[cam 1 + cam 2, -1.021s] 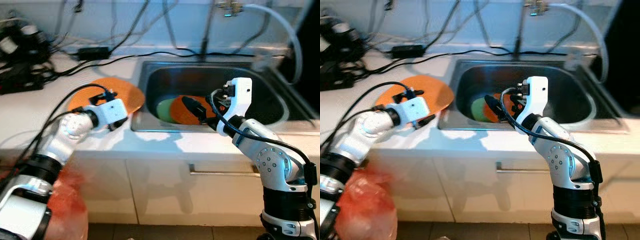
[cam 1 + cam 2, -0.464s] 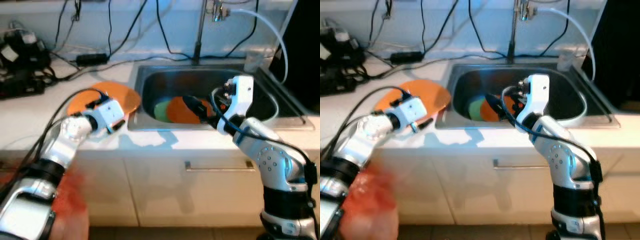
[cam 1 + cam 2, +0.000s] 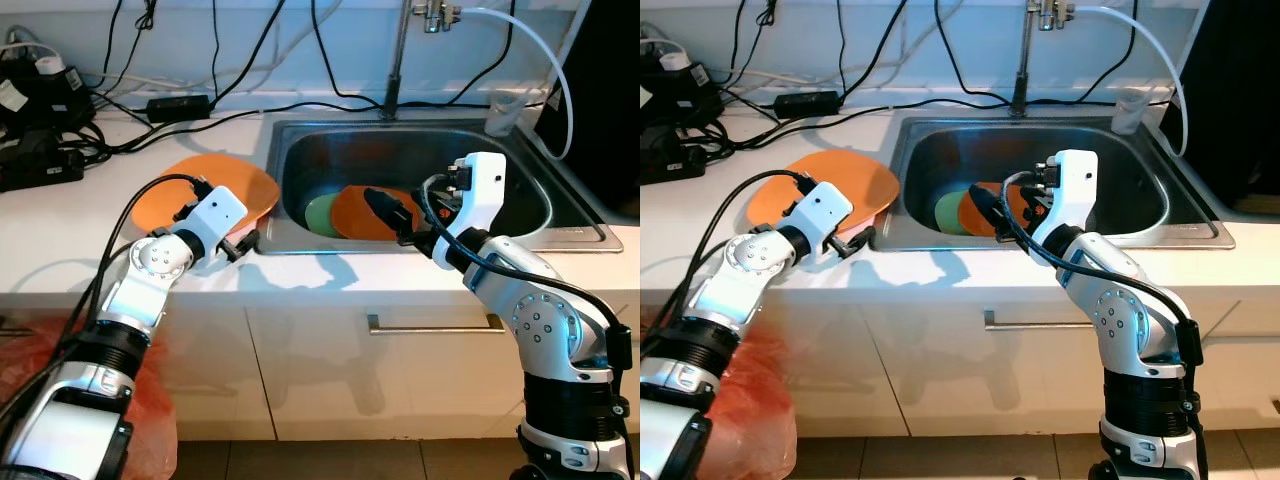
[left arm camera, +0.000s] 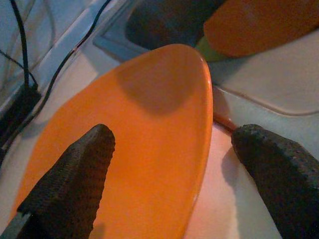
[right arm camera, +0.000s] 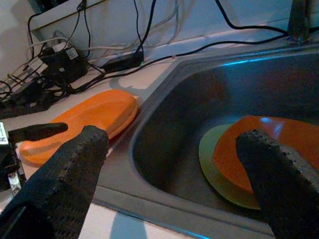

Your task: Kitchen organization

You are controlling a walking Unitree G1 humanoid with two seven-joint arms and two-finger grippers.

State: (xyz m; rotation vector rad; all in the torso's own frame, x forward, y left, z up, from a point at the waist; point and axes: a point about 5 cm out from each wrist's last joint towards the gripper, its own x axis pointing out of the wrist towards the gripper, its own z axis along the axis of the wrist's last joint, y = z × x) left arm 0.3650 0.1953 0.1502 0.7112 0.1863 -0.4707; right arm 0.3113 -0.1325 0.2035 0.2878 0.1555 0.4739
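An orange plate [image 3: 200, 185] lies on the white counter just left of the steel sink [image 3: 520, 170]; a pink edge shows under its near rim. My left gripper [image 3: 245, 225] is open at that rim, one finger over the orange plate [image 4: 149, 129] and the other finger [image 4: 279, 174] over the counter beside it. Inside the sink lie another orange plate [image 3: 360, 212] and a green plate [image 3: 318, 215] partly beneath it. My right gripper [image 3: 405, 215] hangs open over the sink's near edge, above these plates, holding nothing.
Black cables and a power adapter [image 3: 180, 103] run along the counter's back, with dark devices [image 3: 40, 160] at far left. A faucet [image 3: 395, 60] and white hose [image 3: 545, 60] stand behind the sink. A red bag [image 3: 150, 400] sits by the cabinet below.
The whole picture shifted and sharpened as the camera moved. Both grippers keep about the same places relative to the counter plate and the sink.
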